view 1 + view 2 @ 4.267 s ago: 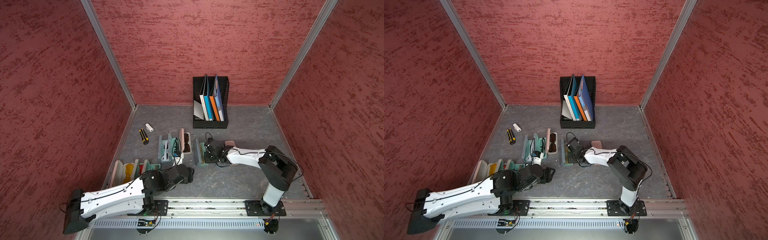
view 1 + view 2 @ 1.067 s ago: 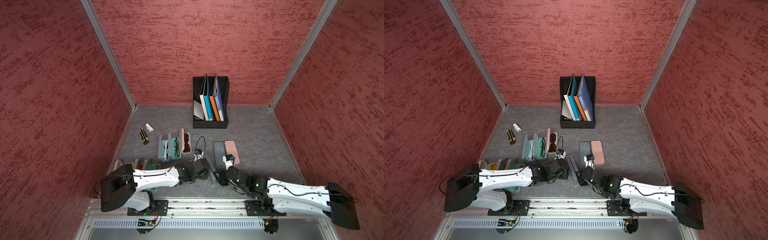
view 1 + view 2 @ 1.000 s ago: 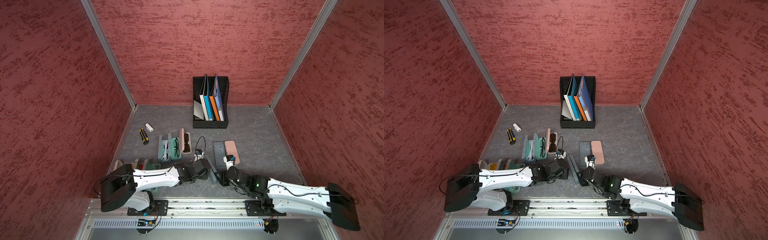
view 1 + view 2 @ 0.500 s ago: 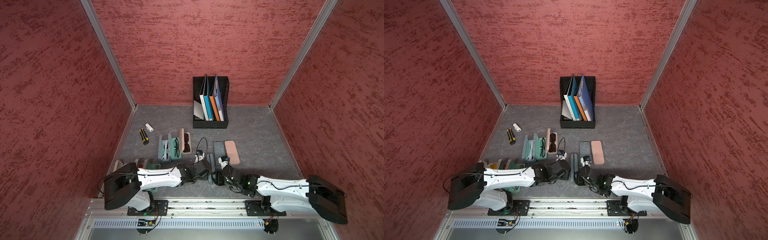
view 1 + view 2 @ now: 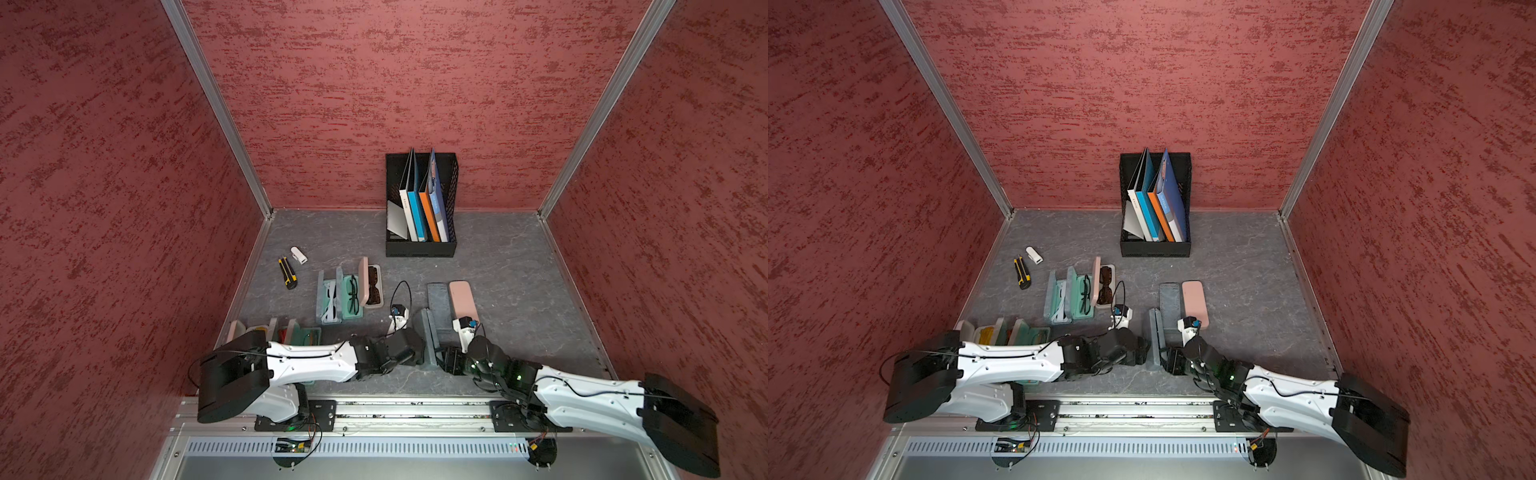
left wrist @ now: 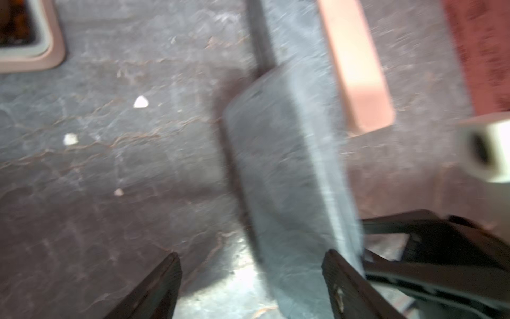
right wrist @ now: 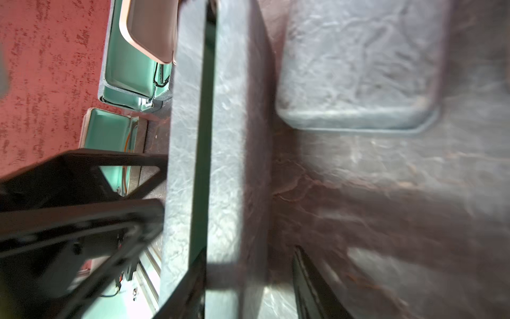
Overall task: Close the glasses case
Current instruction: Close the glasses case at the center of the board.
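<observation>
The grey glasses case (image 5: 428, 345) (image 5: 1154, 340) stands on edge near the front of the table, its two halves almost together, with a thin green slit (image 7: 202, 138) left between them. My left gripper (image 5: 417, 353) (image 6: 252, 276) is at its left side, open, with one finger (image 6: 339, 276) against the case's outer face (image 6: 289, 179). My right gripper (image 5: 442, 361) (image 7: 249, 276) is at its right side. One finger (image 7: 197, 276) is in the slit, and the other finger (image 7: 306, 276) stands a little off the outer wall.
A shut grey case (image 5: 438, 299) and a shut pink case (image 5: 462, 299) lie just behind. Open cases with glasses (image 5: 351, 291) lie to the left, and more open cases (image 5: 291, 332) lie under my left arm. A black file holder (image 5: 420, 208) stands at the back wall. A utility knife (image 5: 287, 273) lies at the far left.
The case's leaning lid has swung up against its other half. My left gripper has opened wide. My right arm has moved toward the front, beside the case, and its jaws have spread a little.
</observation>
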Available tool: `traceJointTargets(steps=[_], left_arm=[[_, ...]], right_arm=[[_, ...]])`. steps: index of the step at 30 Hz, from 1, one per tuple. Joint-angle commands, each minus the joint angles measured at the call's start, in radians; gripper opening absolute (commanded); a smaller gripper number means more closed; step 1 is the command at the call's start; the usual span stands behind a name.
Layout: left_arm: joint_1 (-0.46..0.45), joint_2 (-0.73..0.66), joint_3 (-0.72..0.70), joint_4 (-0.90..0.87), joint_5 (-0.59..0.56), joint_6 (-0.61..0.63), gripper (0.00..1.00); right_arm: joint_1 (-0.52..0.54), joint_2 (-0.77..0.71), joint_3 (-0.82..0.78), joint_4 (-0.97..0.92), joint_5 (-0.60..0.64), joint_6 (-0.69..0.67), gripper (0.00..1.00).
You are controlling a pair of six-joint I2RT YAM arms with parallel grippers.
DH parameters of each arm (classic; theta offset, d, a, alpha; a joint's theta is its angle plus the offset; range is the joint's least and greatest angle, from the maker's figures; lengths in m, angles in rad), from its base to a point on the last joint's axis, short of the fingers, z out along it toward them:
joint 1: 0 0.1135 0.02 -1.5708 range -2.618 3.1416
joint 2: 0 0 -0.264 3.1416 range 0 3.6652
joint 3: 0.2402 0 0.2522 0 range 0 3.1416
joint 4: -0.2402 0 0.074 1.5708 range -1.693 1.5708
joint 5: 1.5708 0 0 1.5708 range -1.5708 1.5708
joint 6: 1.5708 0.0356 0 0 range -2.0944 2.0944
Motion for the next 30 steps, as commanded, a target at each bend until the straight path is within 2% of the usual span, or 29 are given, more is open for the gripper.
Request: traceJointTargets(steps=[1,3,6,8,13,16,23,27,30], left_arm=[[-0.025,-0.035,0.006,0.037,-0.049,0.000,0.85],[-0.032,-0.045,0.006,0.035,-0.056,0.003,0.88],[-0.030,-0.034,0.018,0.006,-0.054,0.006,0.90],[-0.029,-0.014,0.031,-0.045,-0.064,-0.007,0.94],[-0.007,0.040,0.037,-0.113,-0.066,-0.054,0.99],[0.009,0.045,0.000,-0.092,-0.060,-0.083,1.00],[0.024,0.000,-0.116,0.038,-0.072,-0.153,1.00],[0.042,0.029,-0.084,0.064,-0.062,-0.128,1.00],[0.069,0.112,-0.014,0.045,-0.018,-0.097,1.00]], right_arm=[[-0.024,-0.015,-0.029,0.016,-0.085,-0.004,0.49],[-0.032,0.021,-0.028,0.084,-0.124,-0.002,0.51],[-0.038,0.129,-0.004,0.144,-0.159,-0.003,0.53],[-0.039,0.222,0.007,0.205,-0.170,0.003,0.57],[-0.041,0.465,-0.014,0.463,-0.216,0.034,0.58],[-0.049,0.548,-0.033,0.574,-0.230,0.050,0.57],[-0.059,0.511,-0.020,0.508,-0.236,0.033,0.57],[-0.079,0.348,-0.010,0.285,-0.221,-0.001,0.59],[-0.095,0.186,-0.009,0.092,-0.215,-0.026,0.60]])
